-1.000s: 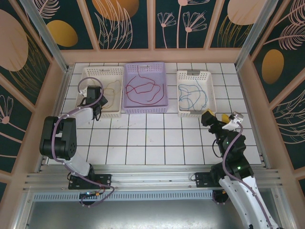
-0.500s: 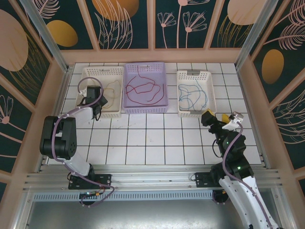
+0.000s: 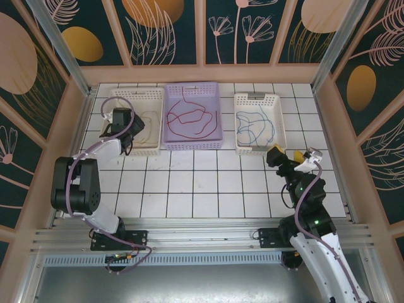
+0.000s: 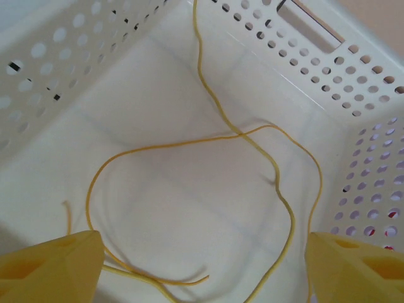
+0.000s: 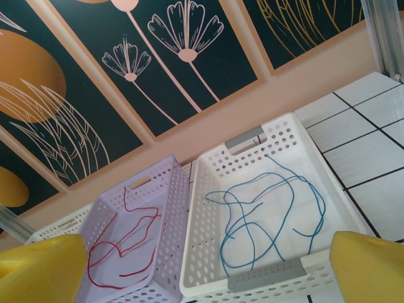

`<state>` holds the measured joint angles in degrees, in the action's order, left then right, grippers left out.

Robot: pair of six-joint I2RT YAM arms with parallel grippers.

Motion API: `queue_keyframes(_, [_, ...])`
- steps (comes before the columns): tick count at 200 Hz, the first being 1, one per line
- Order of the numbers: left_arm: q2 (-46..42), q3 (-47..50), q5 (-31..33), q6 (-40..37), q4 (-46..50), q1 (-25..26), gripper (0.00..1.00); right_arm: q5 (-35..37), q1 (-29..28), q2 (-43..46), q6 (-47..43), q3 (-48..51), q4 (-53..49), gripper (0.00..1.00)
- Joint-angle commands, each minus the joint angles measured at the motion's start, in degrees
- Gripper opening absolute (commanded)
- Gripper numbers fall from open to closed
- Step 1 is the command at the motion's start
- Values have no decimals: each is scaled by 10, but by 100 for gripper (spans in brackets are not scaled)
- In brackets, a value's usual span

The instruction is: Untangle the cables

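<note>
My left fingers (image 3: 122,120) hang spread wide over the cream perforated plastic basket (image 3: 136,93) at the desk's 10 o'clock corner, and they grip nothing. From the wrist, the thin yellow cable (image 4: 158,147) lies loose on the basket floor (image 4: 315,57) straight below my left fingers (image 4: 202,260). One strand runs from 12 o'clock down towards 5 o'clock, and a wide loop crosses it from 9 to 3. It touches neither pad. On the white tiled desk (image 3: 189,183) the thin red cable (image 3: 189,117) sits alone in the lilac perforated basket (image 3: 192,86) at 12 o'clock. The thin blue cable (image 3: 255,126) sits alone in the second cream basket (image 3: 238,129) at 1 o'clock. My right fingers (image 3: 292,158) are also spread wide and empty, just off that basket's near corner, so the blue cable (image 5: 265,214) lies at their 11 o'clock. I judge the sorting close to finished. Since the yellow strand is directly under me, I should leave straight upward so neither pad drags it.
</note>
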<state>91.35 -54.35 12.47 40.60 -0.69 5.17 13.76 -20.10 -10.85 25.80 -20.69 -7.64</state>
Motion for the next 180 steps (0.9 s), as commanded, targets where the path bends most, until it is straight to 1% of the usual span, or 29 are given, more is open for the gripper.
queue_keyframes(1, [-26,-35,15,-15,26,-4,85,-5,-6,9,-3,8,24,99])
queue_keyframes(33, [-48,-54,-3,-28,48,-4,89,-4,-6,8,-2,8,24,99])
queue_keyframes(48, [-66,-52,-16,-28,52,-4,93,-3,-5,9,-2,8,24,99])
queue_keyframes(71, [-104,-43,-19,-36,49,-4,99,-3,-6,8,-3,9,25,99])
queue_keyframes(134, [-182,-43,-40,-76,76,-4,98,-6,-5,4,-7,12,28,99])
queue_keyframes(150, [-213,-17,-29,-68,53,-4,99,-6,-6,3,-8,12,28,99])
queue_keyframes(162, [-243,25,-24,-60,25,-5,99,-6,-6,2,-9,12,27,99])
queue_keyframes(180, [-270,60,-21,-56,-4,-4,99,-5,-5,0,-13,12,28,99])
